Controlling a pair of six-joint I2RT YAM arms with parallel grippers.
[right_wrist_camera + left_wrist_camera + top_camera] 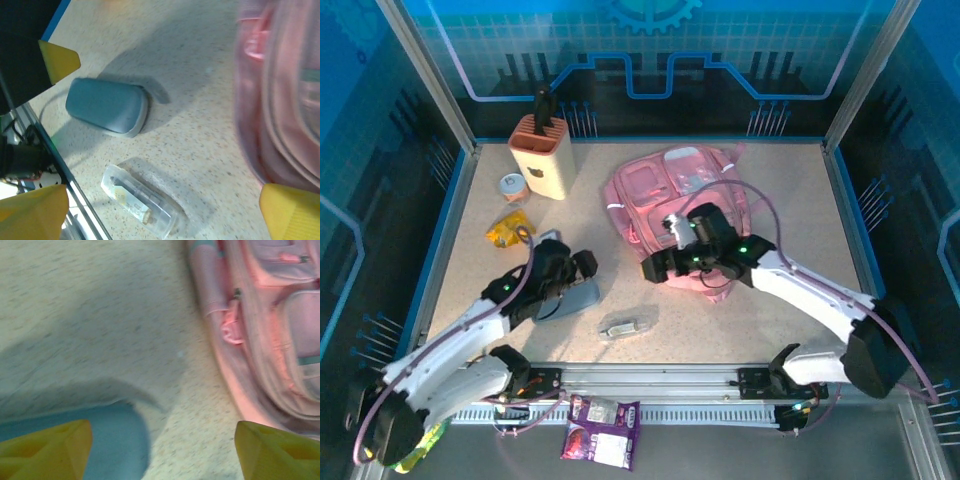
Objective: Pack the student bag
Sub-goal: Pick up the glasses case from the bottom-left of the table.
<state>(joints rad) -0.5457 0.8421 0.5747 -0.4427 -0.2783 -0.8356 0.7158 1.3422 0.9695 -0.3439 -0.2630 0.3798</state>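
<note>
The student bag (665, 195) is a large pink backpack lying flat at the table's back centre; its edge also shows in the left wrist view (270, 330) and the right wrist view (280, 100). My left gripper (584, 266) hovers open just left of it, its yellow fingers (50, 450) spread wide with nothing between them, over the end of a grey-blue pencil case (100, 440). My right gripper (653, 268) is open at the bag's near-left edge, nothing between its fingers (292, 212).
The pencil case (575, 298) lies front left. A clear plastic case (628, 325) lies near the front rail. A beige holder (542, 155), a small jar (512, 187) and a yellow packet (510, 228) stand back left. A purple packet (602, 430) lies beyond the rail.
</note>
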